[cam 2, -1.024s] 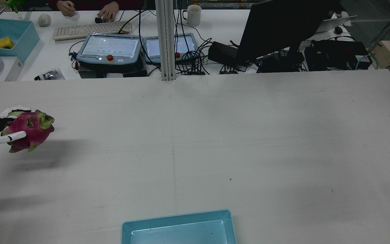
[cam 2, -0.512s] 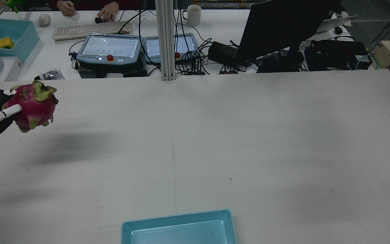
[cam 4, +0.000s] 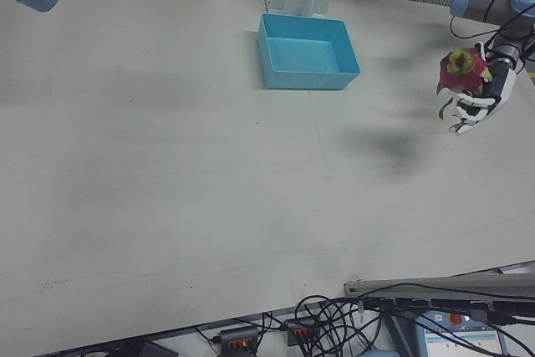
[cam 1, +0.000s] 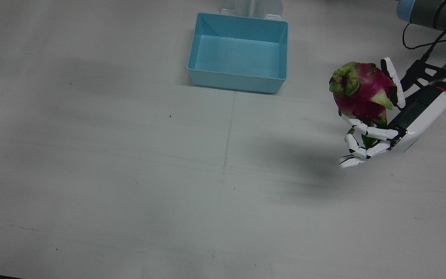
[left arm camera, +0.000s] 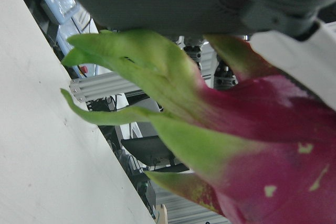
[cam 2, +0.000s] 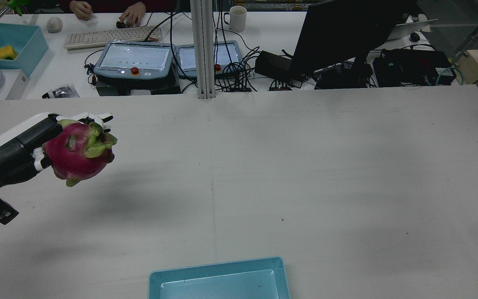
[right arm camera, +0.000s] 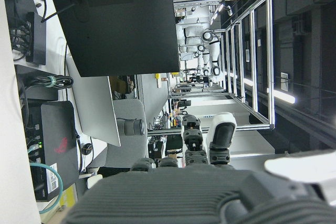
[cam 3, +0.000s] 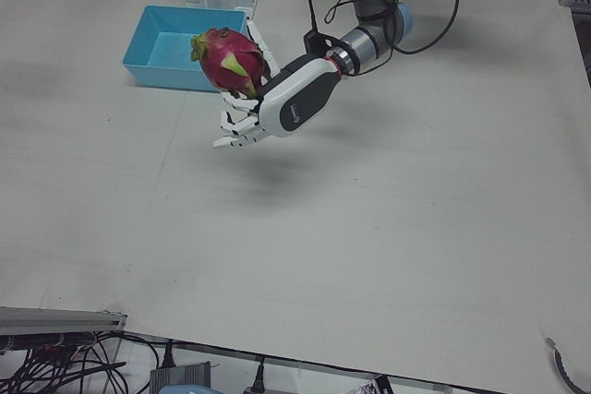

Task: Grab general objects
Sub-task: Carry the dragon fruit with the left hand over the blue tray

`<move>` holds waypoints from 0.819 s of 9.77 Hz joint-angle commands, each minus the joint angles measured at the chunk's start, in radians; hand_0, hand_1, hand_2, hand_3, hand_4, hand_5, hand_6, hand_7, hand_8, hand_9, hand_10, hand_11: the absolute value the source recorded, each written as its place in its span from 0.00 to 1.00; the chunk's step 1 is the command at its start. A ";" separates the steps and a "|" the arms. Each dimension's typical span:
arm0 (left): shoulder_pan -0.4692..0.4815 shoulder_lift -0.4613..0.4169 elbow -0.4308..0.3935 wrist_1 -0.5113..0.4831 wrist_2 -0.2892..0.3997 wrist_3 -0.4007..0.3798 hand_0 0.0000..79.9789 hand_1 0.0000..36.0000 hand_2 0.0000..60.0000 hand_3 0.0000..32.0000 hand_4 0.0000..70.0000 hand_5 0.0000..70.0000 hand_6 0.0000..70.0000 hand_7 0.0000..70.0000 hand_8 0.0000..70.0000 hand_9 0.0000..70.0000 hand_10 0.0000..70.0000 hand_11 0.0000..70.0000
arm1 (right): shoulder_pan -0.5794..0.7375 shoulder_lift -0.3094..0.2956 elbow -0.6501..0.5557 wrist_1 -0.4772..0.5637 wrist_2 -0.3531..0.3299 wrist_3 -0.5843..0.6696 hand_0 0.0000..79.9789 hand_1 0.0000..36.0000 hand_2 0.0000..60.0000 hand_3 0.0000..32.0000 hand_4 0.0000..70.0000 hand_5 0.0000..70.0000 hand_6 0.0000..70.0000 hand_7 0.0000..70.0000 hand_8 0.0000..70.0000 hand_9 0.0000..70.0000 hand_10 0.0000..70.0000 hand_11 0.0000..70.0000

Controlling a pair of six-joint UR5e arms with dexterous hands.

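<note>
A pink dragon fruit with green scales is held in my left hand, clear of the white table. The fingers wrap under and around it, with its green tip pointing away from the palm. The fruit and the left hand are at the left edge in the rear view. They also show in the left-front view, fruit and hand. The fruit fills the left hand view. My right hand shows as a broad dark palm and fingers in its own view.
An empty light blue bin stands on the table near the pedestals, to the side of the held fruit; it also shows in the rear view. Beyond the table's far edge are teach pendants, cables and a monitor.
My left hand has risen and then moved toward the table's middle with the dragon fruit, turning so the fruit's green tip points more inward.
</note>
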 commanded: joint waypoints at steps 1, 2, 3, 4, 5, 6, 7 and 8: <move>0.123 -0.073 -0.058 0.030 0.027 0.026 0.68 0.06 0.00 0.00 1.00 0.71 0.26 0.88 0.21 0.18 0.22 0.31 | 0.001 0.000 0.000 -0.001 0.000 -0.002 0.00 0.00 0.00 0.00 0.00 0.00 0.00 0.00 0.00 0.00 0.00 0.00; 0.160 -0.087 -0.063 0.038 0.027 0.049 0.69 0.13 0.00 0.00 1.00 0.74 0.32 0.95 0.20 0.20 0.36 0.51 | -0.001 0.000 0.000 0.000 0.000 0.000 0.00 0.00 0.00 0.00 0.00 0.00 0.00 0.00 0.00 0.00 0.00 0.00; 0.200 -0.089 -0.077 0.045 0.026 0.078 0.70 0.17 0.00 0.00 1.00 0.76 0.34 0.99 0.20 0.21 0.40 0.58 | 0.001 0.000 0.000 0.000 0.000 -0.002 0.00 0.00 0.00 0.00 0.00 0.00 0.00 0.00 0.00 0.00 0.00 0.00; 0.231 -0.089 -0.098 0.062 0.021 0.101 0.71 0.20 0.00 0.00 1.00 0.77 0.36 1.00 0.20 0.20 0.40 0.58 | 0.001 0.000 0.000 0.000 0.000 0.000 0.00 0.00 0.00 0.00 0.00 0.00 0.00 0.00 0.00 0.00 0.00 0.00; 0.255 -0.089 -0.117 0.079 0.019 0.126 0.72 0.22 0.00 0.00 1.00 0.77 0.35 1.00 0.20 0.20 0.39 0.56 | 0.001 0.000 0.000 -0.001 0.000 0.000 0.00 0.00 0.00 0.00 0.00 0.00 0.00 0.00 0.00 0.00 0.00 0.00; 0.298 -0.092 -0.134 0.099 0.016 0.149 0.72 0.22 0.00 0.00 1.00 0.77 0.35 0.99 0.20 0.19 0.37 0.53 | 0.001 0.000 0.000 0.000 0.000 0.000 0.00 0.00 0.00 0.00 0.00 0.00 0.00 0.00 0.00 0.00 0.00 0.00; 0.323 -0.116 -0.132 0.125 0.015 0.163 0.72 0.24 0.00 0.00 1.00 0.76 0.34 0.98 0.19 0.18 0.35 0.51 | 0.001 0.000 0.000 0.000 0.000 -0.002 0.00 0.00 0.00 0.00 0.00 0.00 0.00 0.00 0.00 0.00 0.00 0.00; 0.329 -0.164 -0.131 0.159 0.012 0.173 0.73 0.25 0.00 0.00 1.00 0.76 0.34 0.99 0.19 0.18 0.35 0.50 | 0.001 0.000 0.000 0.000 0.000 0.000 0.00 0.00 0.00 0.00 0.00 0.00 0.00 0.00 0.00 0.00 0.00 0.00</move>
